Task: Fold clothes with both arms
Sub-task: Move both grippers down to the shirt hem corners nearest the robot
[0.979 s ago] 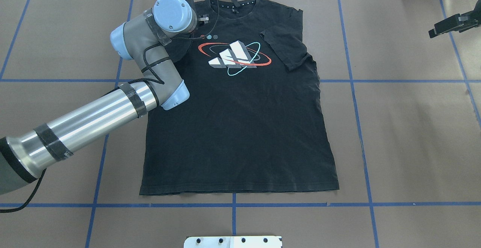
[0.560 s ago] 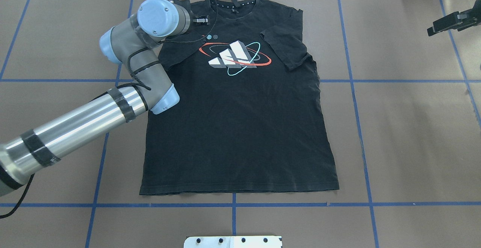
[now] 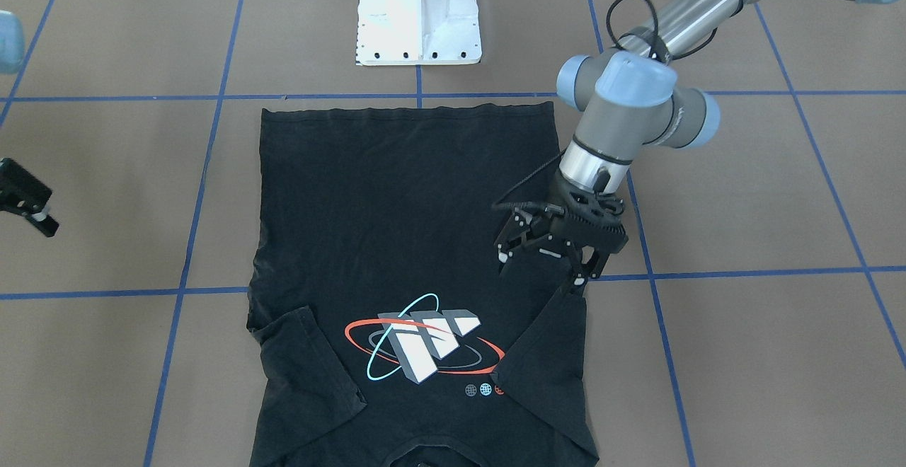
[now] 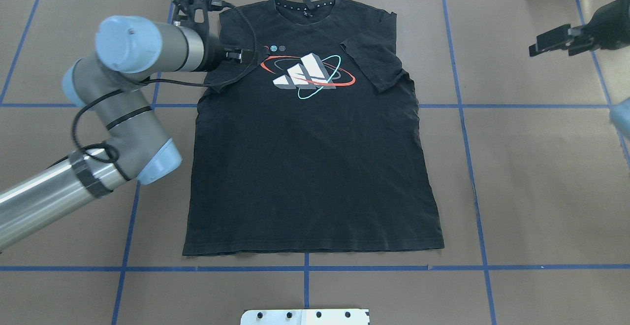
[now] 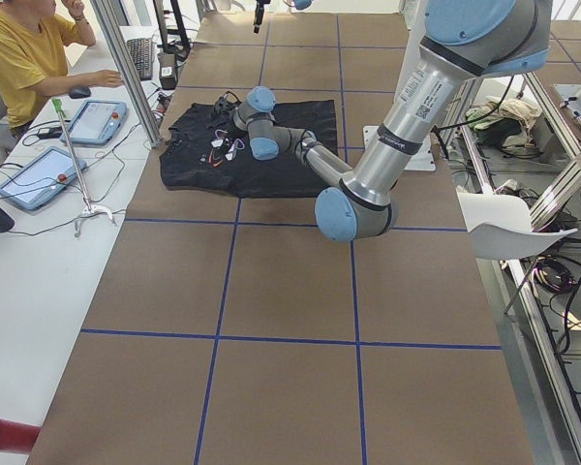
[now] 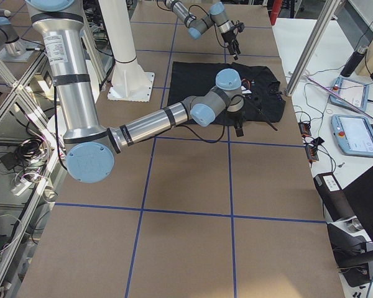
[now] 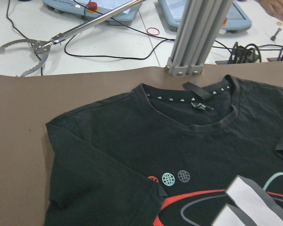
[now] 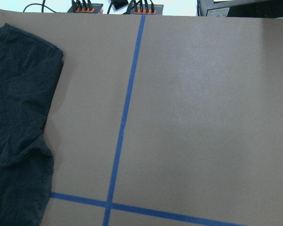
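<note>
Black shirt (image 3: 396,219) lies flat and print-up on the desk (image 3: 743,191) in the front-facing view. Its long axis runs near to far from the robot, with the hem near and the collar at the far end. Both sleeves are turned in over the chest. The left gripper (image 3: 541,269) hangs over the shirt's left edge, its fingers (image 3: 579,279) spread apart and holding nothing. One tip is just at the point of the folded left sleeve (image 3: 548,361). The right gripper (image 3: 28,209) sits well off the other side, and its fingers are apart.

From overhead, the left arm bends over the shirt's far left corner. The right arm is well apart, past the right edge, so the left is much the nearer.

Both side views show the shirt too small to add anything.

The left wrist camera looks at the collar (image 7: 177,98) and the left shoulder just ahead; no fingers show. The right wrist camera catches only the right shoulder (image 8: 23,70) at its left edge. The rest is bare desk, so by my reading that arm must travel left to reach cloth.
</note>
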### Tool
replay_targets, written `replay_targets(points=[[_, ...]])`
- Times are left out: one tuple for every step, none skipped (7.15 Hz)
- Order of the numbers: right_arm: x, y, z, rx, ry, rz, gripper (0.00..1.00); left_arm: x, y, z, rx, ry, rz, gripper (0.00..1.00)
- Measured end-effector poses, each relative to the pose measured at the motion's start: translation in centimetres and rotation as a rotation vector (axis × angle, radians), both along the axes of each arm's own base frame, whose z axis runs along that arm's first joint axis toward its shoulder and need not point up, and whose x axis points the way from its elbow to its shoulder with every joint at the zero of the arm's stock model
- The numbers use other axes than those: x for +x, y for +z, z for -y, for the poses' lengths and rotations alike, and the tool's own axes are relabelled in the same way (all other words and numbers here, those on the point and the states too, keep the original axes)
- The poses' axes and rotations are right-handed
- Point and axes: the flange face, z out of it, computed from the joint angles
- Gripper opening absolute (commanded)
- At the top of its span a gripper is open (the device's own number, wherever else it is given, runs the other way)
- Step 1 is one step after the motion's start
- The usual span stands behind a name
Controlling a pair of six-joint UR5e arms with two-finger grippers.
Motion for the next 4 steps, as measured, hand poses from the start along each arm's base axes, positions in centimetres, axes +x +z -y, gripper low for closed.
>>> replay_targets(points=[[-2.5, -0.8, -3.1, -0.021, 0.016, -0.001, 1.0, -1.8, 0.3, -3.7, 0.01, 0.059, -0.034, 1.0], [-5.3, -1.5, -6.3, -0.043, 0.035, -0.005, 1.0, -3.1, 1.4, -7.4, 0.006, 0.101, -0.048, 1.0], [-8.0, -1.6, -9.7, -0.054, 0.054, -0.004, 1.0, -4.0, 3.6, -11.0, -0.016, 0.135, -0.042, 1.0], [-10.1, -0.7, -13.1, -0.053, 0.069, 0.012, 1.0, -4.3, 5.7, -14.5, -0.054, 0.156, -0.033, 1.0]])
